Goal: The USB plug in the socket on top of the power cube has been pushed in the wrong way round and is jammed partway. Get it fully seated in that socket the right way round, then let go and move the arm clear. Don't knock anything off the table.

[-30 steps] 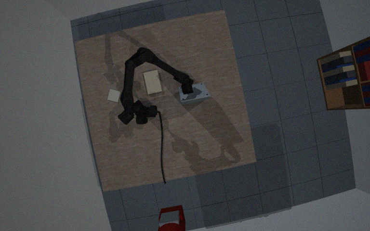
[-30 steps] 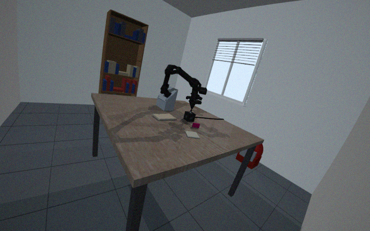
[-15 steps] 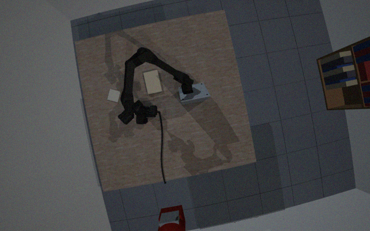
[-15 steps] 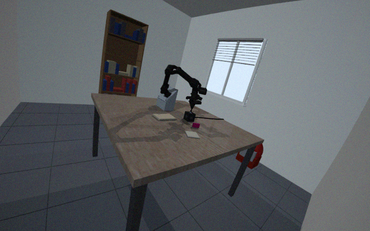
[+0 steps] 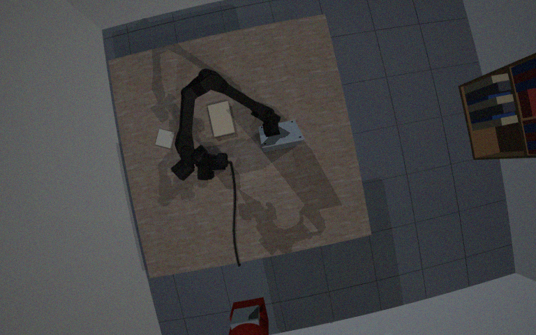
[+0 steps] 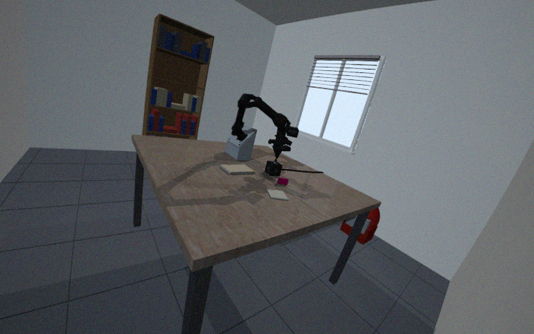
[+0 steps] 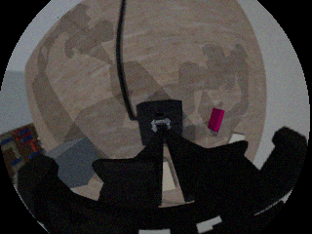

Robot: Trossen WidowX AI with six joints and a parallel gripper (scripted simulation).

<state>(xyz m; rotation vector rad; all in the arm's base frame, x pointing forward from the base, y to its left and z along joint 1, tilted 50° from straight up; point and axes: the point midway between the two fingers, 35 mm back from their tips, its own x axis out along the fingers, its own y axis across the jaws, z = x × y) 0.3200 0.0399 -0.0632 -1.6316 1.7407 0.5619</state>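
Arm [image 6: 259, 108] is matte black all over, chunky rounded joints w/ slimmer links btwn. Sits on a pale grey wedge-shaped base [image 5: 290, 136], small dark screws at its top corners. Wrist end [image 5: 199, 162] is bulkier, boxy black blocks. Wrist view: black housing w/ short white dash markings along its curved edge.

No writing can be read anywhere — no labels, brands or numbers.

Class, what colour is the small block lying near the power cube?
Magenta pink block; the wrist view shows it best, just right of the black cube.
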